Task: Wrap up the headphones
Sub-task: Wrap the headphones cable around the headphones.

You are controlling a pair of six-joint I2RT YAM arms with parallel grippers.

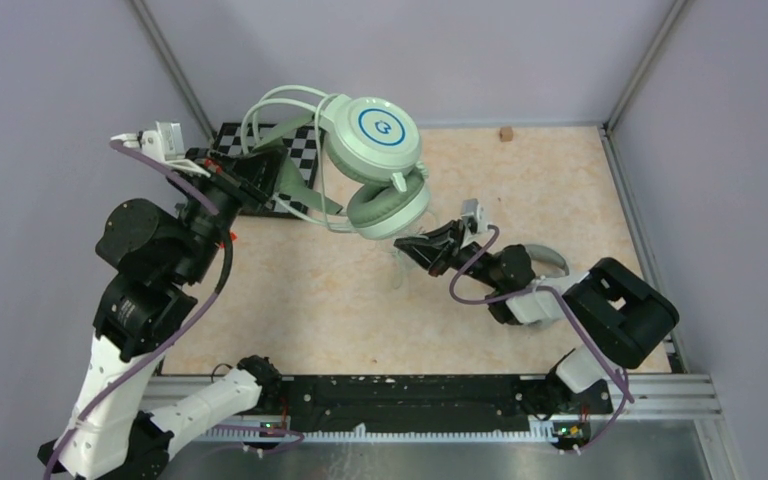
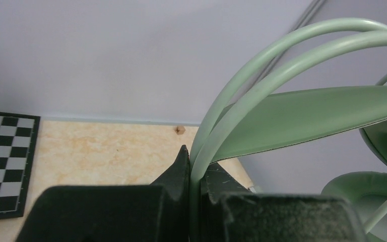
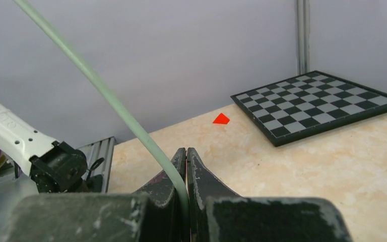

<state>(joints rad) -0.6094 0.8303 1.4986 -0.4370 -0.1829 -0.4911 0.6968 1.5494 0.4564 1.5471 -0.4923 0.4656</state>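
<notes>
The mint-green headphones [image 1: 372, 130] hang in the air over the back of the table, round cups to the right, one above the other. My left gripper [image 1: 272, 172] is shut on the thin double headband wires [image 2: 262, 75], with the green strap [image 2: 307, 116] just right of them. Their pale-green cable [image 3: 106, 98] runs down to my right gripper [image 1: 401, 243], which is shut on it a little below the lower cup [image 1: 388, 208]. A pale grey curved band [image 1: 556, 260], perhaps the other headset, shows from under the right arm.
A chessboard [image 1: 300, 150] lies at the back left below the held headset. A small brown block [image 1: 506, 133] sits against the back wall. A red scrap [image 3: 221, 119] lies on the table near the board. Grey walls close in three sides.
</notes>
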